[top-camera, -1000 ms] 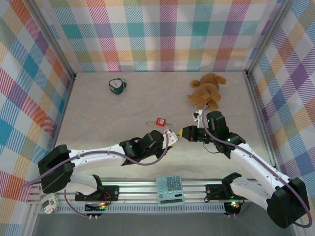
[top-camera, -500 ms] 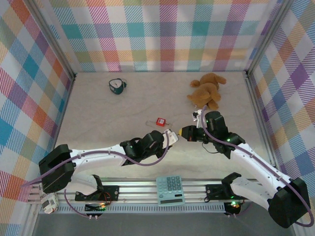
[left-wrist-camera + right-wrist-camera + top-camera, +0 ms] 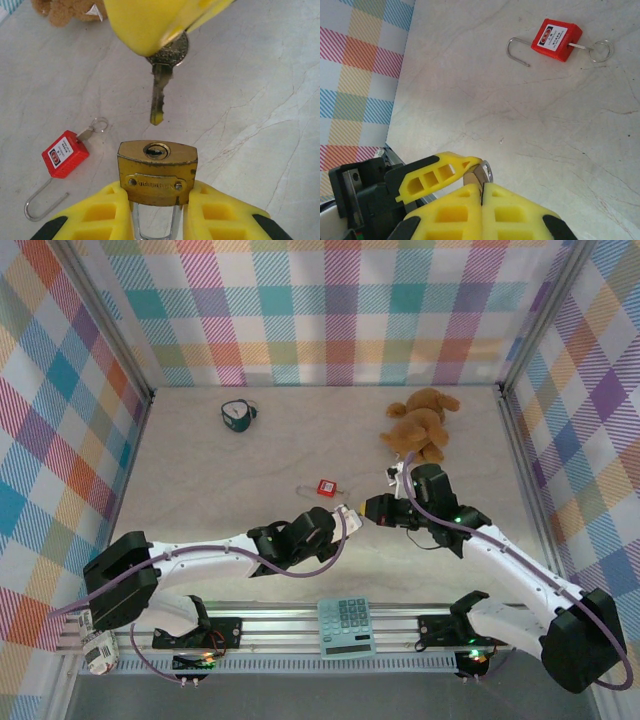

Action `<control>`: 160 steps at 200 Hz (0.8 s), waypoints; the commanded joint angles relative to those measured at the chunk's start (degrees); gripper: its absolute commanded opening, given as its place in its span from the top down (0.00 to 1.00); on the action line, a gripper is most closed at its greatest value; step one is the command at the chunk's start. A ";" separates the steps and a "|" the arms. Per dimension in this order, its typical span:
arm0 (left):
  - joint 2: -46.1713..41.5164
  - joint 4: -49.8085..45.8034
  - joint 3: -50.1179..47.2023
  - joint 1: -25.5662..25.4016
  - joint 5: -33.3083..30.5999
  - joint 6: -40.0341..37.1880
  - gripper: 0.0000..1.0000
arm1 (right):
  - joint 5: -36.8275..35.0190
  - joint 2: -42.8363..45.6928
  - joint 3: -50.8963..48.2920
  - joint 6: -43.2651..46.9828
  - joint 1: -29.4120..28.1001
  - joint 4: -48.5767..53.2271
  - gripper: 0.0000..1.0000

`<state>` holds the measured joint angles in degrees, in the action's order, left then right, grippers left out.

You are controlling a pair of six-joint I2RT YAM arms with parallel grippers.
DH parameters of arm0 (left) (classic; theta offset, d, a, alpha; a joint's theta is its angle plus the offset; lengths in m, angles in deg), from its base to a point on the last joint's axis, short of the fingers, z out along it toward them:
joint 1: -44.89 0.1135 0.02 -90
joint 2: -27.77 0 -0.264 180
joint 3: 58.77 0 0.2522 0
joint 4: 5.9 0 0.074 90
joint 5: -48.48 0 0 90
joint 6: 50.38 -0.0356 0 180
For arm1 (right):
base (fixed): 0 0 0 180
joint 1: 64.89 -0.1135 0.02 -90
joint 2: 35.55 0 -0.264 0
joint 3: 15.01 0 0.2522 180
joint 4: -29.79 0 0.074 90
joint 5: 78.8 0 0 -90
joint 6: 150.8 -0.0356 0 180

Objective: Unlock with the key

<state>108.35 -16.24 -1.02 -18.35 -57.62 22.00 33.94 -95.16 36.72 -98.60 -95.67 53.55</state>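
My left gripper (image 3: 157,192) is shut on the brass padlock (image 3: 156,167), held by its body with the keyhole facing the key. The key (image 3: 160,95) hangs blade-first from my right gripper (image 3: 150,22), its tip a short way off the keyhole and slightly left of it, not touching. In the right wrist view the right gripper (image 3: 482,187) has its fingers pressed together on a sliver of metal, with a left finger (image 3: 437,172) just beyond. From above, the left gripper (image 3: 345,515) and right gripper (image 3: 368,508) nearly meet at mid-table.
A red padlock (image 3: 324,486) with open shackle and its own key ring lies just behind the grippers, seen as the red padlock (image 3: 65,153) on the left. A brown teddy bear (image 3: 420,425), a teal object (image 3: 237,415) and a calculator (image 3: 346,626) lie around.
The right gripper has crept left with the key toward the padlock, and the left gripper has edged slightly toward it. Both grips are unchanged.
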 commanded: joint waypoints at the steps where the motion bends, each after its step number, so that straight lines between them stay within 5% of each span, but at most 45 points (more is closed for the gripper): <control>1: 0.29 3.26 -0.81 -0.39 -0.92 -0.40 0.78 | 1.51 -0.50 1.53 -1.53 -0.31 -1.98 0.98; 160: 0.62 3.11 -0.28 -0.39 -1.76 -0.65 0.78 | 0.19 -2.61 0.45 -0.47 -0.90 -1.54 0.98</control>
<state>108.85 -14.97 -1.43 -18.35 -58.61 21.95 34.77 -98.14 36.72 -100.65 -96.37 50.99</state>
